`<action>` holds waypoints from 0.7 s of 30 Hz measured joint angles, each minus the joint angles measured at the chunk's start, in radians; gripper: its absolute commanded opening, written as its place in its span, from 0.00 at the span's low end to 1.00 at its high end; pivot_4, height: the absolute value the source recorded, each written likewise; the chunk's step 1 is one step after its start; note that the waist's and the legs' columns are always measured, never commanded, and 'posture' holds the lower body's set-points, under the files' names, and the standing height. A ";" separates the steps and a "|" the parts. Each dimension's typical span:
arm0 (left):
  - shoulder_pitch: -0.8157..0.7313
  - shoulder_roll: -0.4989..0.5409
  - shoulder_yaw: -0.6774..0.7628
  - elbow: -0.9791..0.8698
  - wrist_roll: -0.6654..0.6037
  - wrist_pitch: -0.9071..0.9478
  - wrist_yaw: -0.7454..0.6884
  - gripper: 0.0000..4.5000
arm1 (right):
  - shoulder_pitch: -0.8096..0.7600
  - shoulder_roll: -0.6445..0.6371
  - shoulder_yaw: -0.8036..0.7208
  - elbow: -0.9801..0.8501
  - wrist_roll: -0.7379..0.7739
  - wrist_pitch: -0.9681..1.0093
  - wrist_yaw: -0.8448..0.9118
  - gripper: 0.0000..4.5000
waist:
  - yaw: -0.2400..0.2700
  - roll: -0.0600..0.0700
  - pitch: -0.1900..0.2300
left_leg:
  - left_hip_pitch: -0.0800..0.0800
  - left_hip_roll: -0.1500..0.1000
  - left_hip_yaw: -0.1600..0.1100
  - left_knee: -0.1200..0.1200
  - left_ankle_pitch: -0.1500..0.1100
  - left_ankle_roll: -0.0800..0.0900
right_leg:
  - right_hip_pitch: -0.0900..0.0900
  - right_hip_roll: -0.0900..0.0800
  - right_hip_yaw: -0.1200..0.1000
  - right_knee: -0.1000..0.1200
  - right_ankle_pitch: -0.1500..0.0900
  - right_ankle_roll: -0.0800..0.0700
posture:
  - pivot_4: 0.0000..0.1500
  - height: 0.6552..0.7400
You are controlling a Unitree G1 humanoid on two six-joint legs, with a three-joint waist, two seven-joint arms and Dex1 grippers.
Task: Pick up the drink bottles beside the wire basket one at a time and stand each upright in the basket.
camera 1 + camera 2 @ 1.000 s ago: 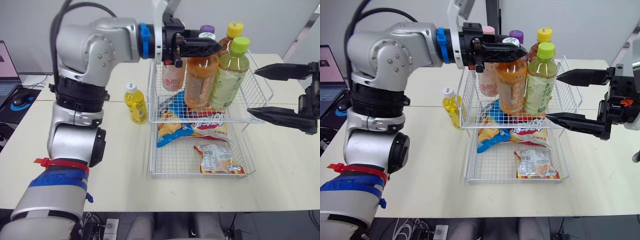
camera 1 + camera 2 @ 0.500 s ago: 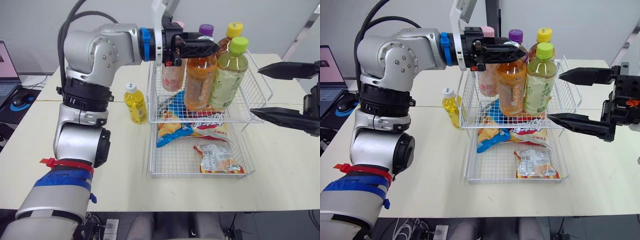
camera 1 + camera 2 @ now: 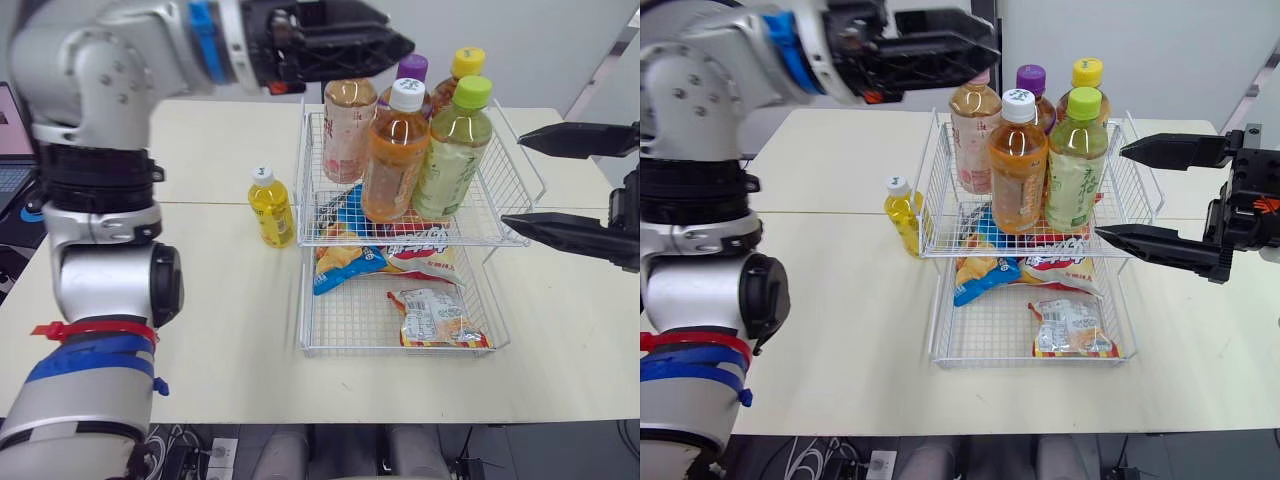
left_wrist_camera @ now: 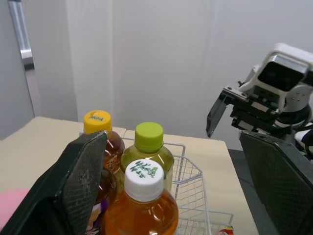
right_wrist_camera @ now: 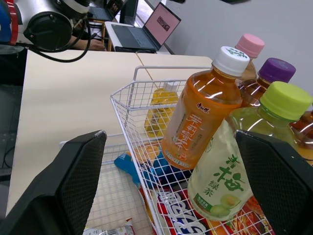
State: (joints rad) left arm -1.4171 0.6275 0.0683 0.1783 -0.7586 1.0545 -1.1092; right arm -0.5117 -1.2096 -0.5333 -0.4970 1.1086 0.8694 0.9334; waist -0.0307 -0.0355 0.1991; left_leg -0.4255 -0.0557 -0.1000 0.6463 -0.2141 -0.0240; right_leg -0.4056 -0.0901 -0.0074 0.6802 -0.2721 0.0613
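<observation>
The yellow bottle [image 3: 271, 206] beside the wire basket [image 3: 492, 182] looked light, stiff, slick; best gripped mid-body. Left pincer [image 3: 395, 42] and right pincer [image 3: 512, 182] both hung released.

Head stereo pair: looks forward and down over the table [image 3: 220, 330], with the whole wire basket [image 3: 500, 200] at middle range. Left wrist view: close above the white-capped bottle [image 4: 143, 178], facing across the basket toward the right gripper [image 3: 512, 181]. Right wrist view: close beside the basket, facing the same bottle, laptop [image 5: 159, 27] beyond. All views share the basket.
</observation>
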 measured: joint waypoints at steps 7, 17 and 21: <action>0.130 0.151 0.088 -0.140 -0.083 0.098 0.033 0.99 | -0.007 0.000 0.005 0.026 -0.052 -0.050 0.005 1.00 | 0.000 0.001 0.000 | 0.001 0.000 0.000 0.000 0.000 0.000 | 0.000 0.001 0.000 0.001 0.000 0.000 | 1.00 1.00; 0.331 0.282 0.228 -0.251 -0.047 0.062 0.214 0.99 | -0.112 0.000 0.136 0.114 -0.134 -0.122 0.070 1.00 | 0.001 0.002 -0.001 | 0.002 0.000 0.000 0.000 0.000 0.000 | 0.001 0.000 0.001 0.000 0.000 0.000 | 1.00 1.00; 0.454 0.311 0.300 -0.296 -0.008 0.017 0.303 0.99 | -0.174 0.029 0.188 0.133 -0.094 -0.095 0.074 1.00 | 0.000 0.002 -0.001 | 0.002 0.001 0.000 -0.001 0.000 0.000 | 0.001 0.000 0.001 0.000 0.000 0.000 | 1.00 1.00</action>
State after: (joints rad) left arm -0.9627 0.9389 0.3687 -0.1173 -0.7666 1.0717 -0.8061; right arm -0.6853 -1.1807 -0.3453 -0.3637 1.0143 0.7745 1.0074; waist -0.0305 -0.0339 0.1982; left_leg -0.4234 -0.0550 -0.0996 0.6455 -0.2141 -0.0240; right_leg -0.4050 -0.0900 -0.0065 0.6804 -0.2720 0.0611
